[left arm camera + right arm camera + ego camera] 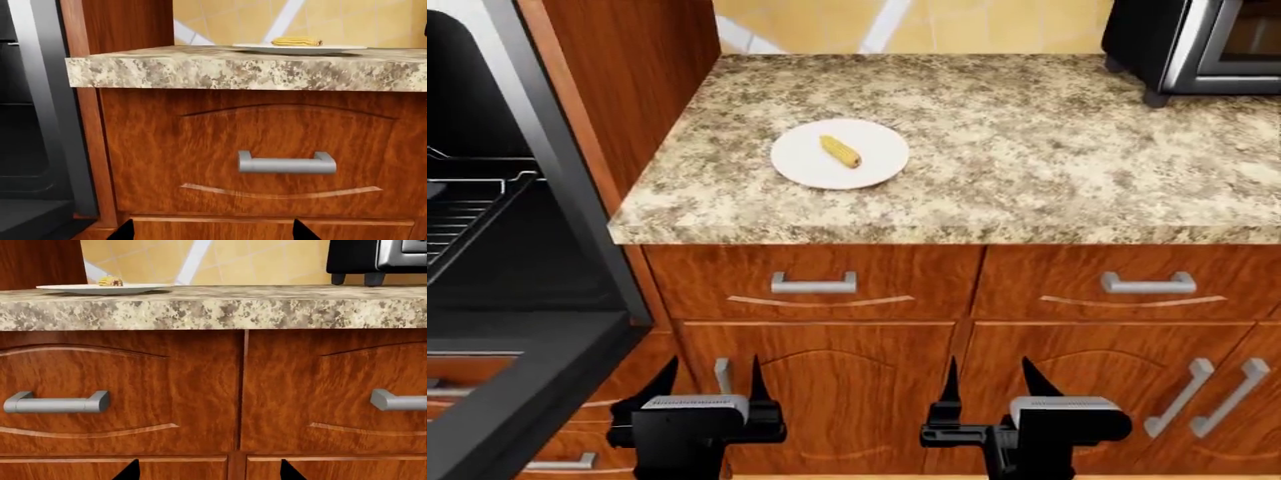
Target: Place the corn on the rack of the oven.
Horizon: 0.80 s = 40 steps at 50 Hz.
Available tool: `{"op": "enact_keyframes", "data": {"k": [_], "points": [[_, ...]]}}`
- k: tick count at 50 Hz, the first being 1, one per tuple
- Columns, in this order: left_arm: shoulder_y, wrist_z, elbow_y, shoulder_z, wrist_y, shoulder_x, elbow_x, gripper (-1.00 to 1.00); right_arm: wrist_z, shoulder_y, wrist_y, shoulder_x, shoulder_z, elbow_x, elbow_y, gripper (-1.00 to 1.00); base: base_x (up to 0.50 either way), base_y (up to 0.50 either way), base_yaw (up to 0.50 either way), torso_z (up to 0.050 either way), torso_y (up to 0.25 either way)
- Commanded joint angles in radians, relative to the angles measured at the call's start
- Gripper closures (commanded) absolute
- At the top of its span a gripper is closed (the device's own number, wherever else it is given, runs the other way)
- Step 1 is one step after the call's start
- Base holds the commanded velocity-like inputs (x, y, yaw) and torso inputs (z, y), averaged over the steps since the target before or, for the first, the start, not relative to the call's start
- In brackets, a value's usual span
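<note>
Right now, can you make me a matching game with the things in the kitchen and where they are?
Things:
1. corn
2. plate
3. rack
4. small oven

Places:
A. inside the big oven at the left
B. back right corner of the counter
C. on the counter, above the left drawer
D. lying on the plate

Pairs: 1-D, 2-C, 3-A, 4-B
</note>
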Motion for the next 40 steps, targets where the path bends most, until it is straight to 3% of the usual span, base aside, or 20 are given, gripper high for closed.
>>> {"op": "enact_keyframes", "data": {"k": [1, 36, 38, 40], "points": [[0.000, -0.015, 0.001, 0.013, 0.015, -0.008, -0.004, -1.00, 0.007, 0.000, -0.006, 0.011, -0.010, 0.018, 0.001, -1.00, 0.00, 0.00, 0.00, 0.045, 0.039], [-0.006, -0.025, 0.019, 0.034, -0.028, -0.035, -0.075, -1.00, 0.048, -0.002, -0.014, 0.032, -0.031, 0.043, -0.004, -1.00, 0.00, 0.00, 0.00, 0.050, 0.056], [0.006, 0.008, 0.088, 0.054, -0.094, -0.062, -0.102, -1.00, 0.084, -0.003, -0.016, 0.027, -0.025, 0.018, -0.026, -1.00, 0.00, 0.00, 0.00, 0.025, 0.033], [0.049, 0.006, 0.360, 0.034, -0.250, -0.103, -0.226, -1.00, 0.101, -0.039, 0.176, 0.045, -0.050, 0.055, -0.307, -1.00, 0.00, 0.00, 0.00, 0.000, 0.000]]}}
